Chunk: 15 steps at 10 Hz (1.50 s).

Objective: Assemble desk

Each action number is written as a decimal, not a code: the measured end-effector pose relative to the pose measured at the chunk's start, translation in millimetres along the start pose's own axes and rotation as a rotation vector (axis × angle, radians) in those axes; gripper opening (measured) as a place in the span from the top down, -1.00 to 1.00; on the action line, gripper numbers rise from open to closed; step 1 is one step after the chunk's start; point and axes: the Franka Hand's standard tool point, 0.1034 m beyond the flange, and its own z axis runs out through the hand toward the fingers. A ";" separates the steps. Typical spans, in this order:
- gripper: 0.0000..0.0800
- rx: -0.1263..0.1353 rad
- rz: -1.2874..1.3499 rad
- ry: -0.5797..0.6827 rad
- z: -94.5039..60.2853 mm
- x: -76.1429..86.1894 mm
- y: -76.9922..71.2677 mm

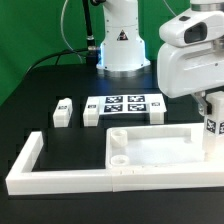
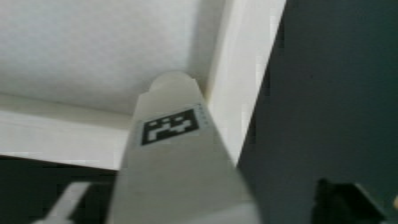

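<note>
Frame bars (image 1: 60, 180) apparently against desk top (image 1: 165, 152)

- The desk top (image 1: 150, 150) is a white rectangular tray with a raised rim. It lies flat, hollow side up, with round holes showing at its corners. It spreads from beneath the jaws toward the exterior view's left.
- One leg (image 1: 212, 126) is a small white block bearing a black-and-white tag. It stands upright directly below and between the parted jaws, its lower end at the desk top's rim.
- A second leg (image 1: 63, 112) and a third leg (image 1: 92, 112) are tagged white blocks. They sit near each other beyond the desk top, well apart from the jaws.
</note>
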 end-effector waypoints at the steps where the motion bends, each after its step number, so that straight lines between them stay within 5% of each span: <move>1: 0.02 -0.005 0.082 0.000 0.2 -0.3 3.5; 2: 0.23 -0.004 0.148 -0.001 0.3 -0.4 4.1; 4: 0.23 -0.004 0.322 0.027 1.2 1.4 6.4; 9: 0.23 0.094 1.217 0.009 3.2 1.7 7.8; 12: 0.23 0.093 1.179 0.010 3.8 0.9 6.7; 14: -0.40 0.079 0.745 -0.008 3.7 -0.8 6.7; 15: -0.55 0.081 0.622 -0.023 4.8 -3.4 -0.9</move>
